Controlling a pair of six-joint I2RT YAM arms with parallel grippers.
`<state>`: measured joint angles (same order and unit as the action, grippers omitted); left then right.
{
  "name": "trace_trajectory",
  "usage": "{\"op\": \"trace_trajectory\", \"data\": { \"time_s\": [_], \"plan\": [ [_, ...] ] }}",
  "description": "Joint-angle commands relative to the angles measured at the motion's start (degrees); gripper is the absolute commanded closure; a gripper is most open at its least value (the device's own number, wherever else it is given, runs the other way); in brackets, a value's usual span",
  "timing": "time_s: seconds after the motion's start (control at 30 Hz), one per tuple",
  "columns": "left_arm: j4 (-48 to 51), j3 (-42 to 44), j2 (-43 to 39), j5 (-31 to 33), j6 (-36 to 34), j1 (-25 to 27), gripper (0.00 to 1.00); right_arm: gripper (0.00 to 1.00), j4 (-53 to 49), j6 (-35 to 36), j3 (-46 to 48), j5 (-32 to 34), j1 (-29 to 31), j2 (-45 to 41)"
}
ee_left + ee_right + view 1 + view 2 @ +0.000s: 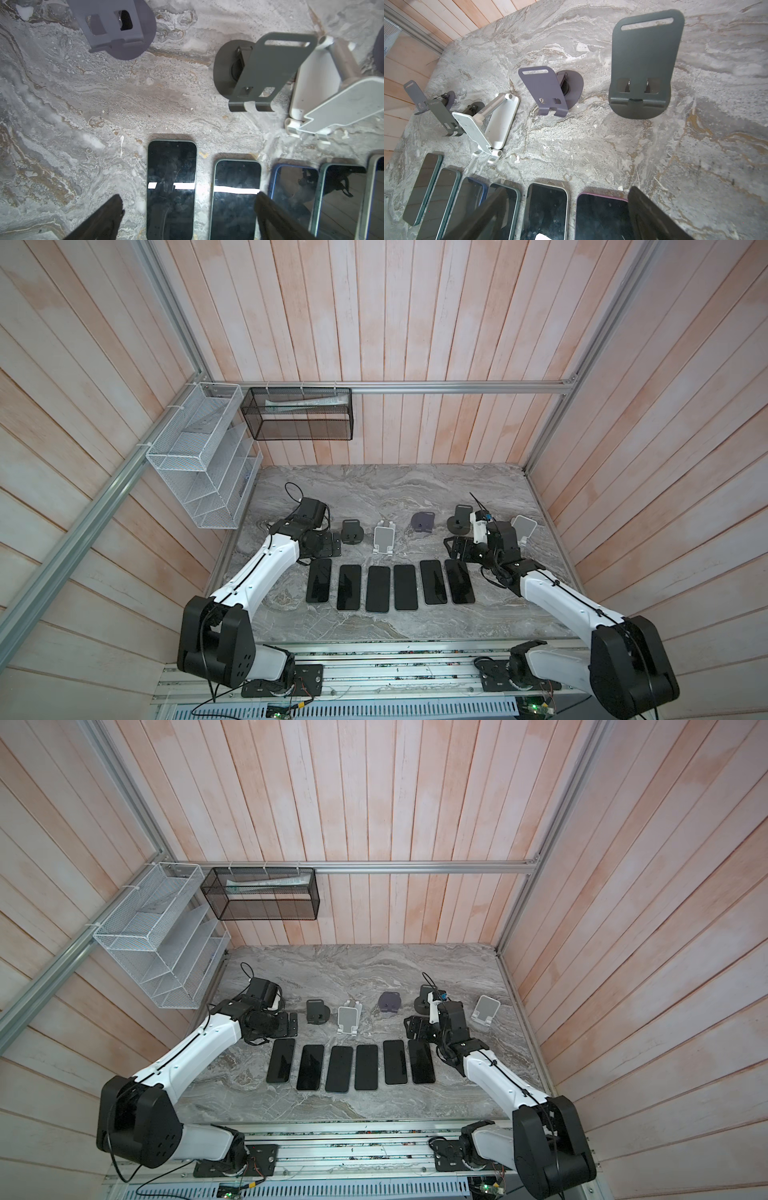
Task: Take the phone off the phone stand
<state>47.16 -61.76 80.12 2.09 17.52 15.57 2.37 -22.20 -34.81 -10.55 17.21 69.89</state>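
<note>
The phone (171, 187) lies flat and face up on the bench (374, 493), off its stand, at the left end of a row of six handsets. The left hand (188, 197) hangs right over its far end, released and grasping nothing. Its fingers (104, 218) are spread so wide that this phone and the second phone (235, 197) both show between them. The grey phone stand (116, 27) stands bare a little beyond the phone, toward the back wall and apart from it. From above I cannot see that stand: in both top views the left wrist covers it, and the left hand is half lost under its own camera housing. The wrist views cut off the near ends of the phones, and glare streaks the two left screens. Along the line of stands come a dark stand (353, 531), a white stand (384, 537), a purple stand (422, 521), a second dark stand (459, 516) partly behind the right wrist, and a far white stand (524, 526). The right hand (569, 190) hovers over the right end of the row, likewise released with fingers wide, above the pink-edged phone (601, 218). A white wire rack (199, 456) and a black mesh basket (299, 414) hang on the walls.
</note>
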Motion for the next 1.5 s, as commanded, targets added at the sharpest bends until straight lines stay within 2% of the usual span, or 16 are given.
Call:
{"op": "trace_trajectory", "data": {
  "time_s": [0.0,0.17,0.2,0.33,0.4,0.5,0.6,0.7,0.8,0.97,1.1,1.3,1.37,1.43,1.47],
  "plan": [
    [2.06,-2.84,-3.18,-3.00,-0.16,0.33,0.00,0.08,-1.14,0.93,-1.68,-0.60,0.19,-0.11],
    [-4.16,-3.29,-13.14,-2.60,-0.60,0.32,0.00,0.08,2.73,0.05,0.07,-7.19,0.43,-3.39],
    [-6.66,-2.42,-15.22,-2.48,-0.39,0.33,0.00,0.03,3.02,0.02,0.05,-7.13,0.81,-4.17],
    [-22.39,6.86,-24.60,-2.78,0.81,0.47,0.00,0.02,6.14,-5.27,1.05,-2.73,2.25,-8.39],
    [-30.96,13.40,-28.94,-0.64,4.26,0.51,0.00,0.02,9.83,-6.49,2.52,0.68,3.03,-10.91],
    [-44.00,22.80,-34.27,-2.21,-2.66,0.60,0.00,0.02,19.81,-0.93,6.44,4.38,3.80,-14.81],
    [-52.02,29.59,-36.92,-4.02,-12.08,0.58,0.00,0.02,25.17,8.90,8.52,8.17,3.79,-16.40],
    [-57.16,33.92,-38.18,2.15,-14.16,0.47,0.00,0.02,24.53,12.68,7.04,13.68,3.69,-15.89],
    [-63.79,37.19,-38.21,11.06,-15.30,0.34,0.00,0.02,24.35,16.04,6.40,14.51,2.69,-15.23],
    [-78.77,42.73,-35.90,17.38,-19.46,-2.21,0.00,0.02,30.77,16.20,11.67,12.05,-1.68,-16.79],
    [-89.39,45.75,-29.75,13.02,-20.67,-7.99,0.00,0.02,35.55,18.62,16.06,11.33,-4.62,-18.15],
    [-105.28,50.13,-12.12,13.29,-15.03,-10.56,0.00,0.02,35.62,22.01,16.84,12.15,-5.25,-18.93],
    [-109.27,50.94,-7.00,11.29,-18.55,-10.77,0.00,0.02,35.58,22.41,17.22,12.08,-5.25,-19.13],
    [-113.42,51.43,-1.52,11.01,-17.53,-11.39,0.00,0.02,35.64,22.93,17.56,11.63,-5.35,-19.17],
    [-119.27,52.32,2.32,11.40,-17.53,-11.52,0.00,0.02,35.64,23.32,17.65,11.43,-5.34,-19.13]
  ]
}}
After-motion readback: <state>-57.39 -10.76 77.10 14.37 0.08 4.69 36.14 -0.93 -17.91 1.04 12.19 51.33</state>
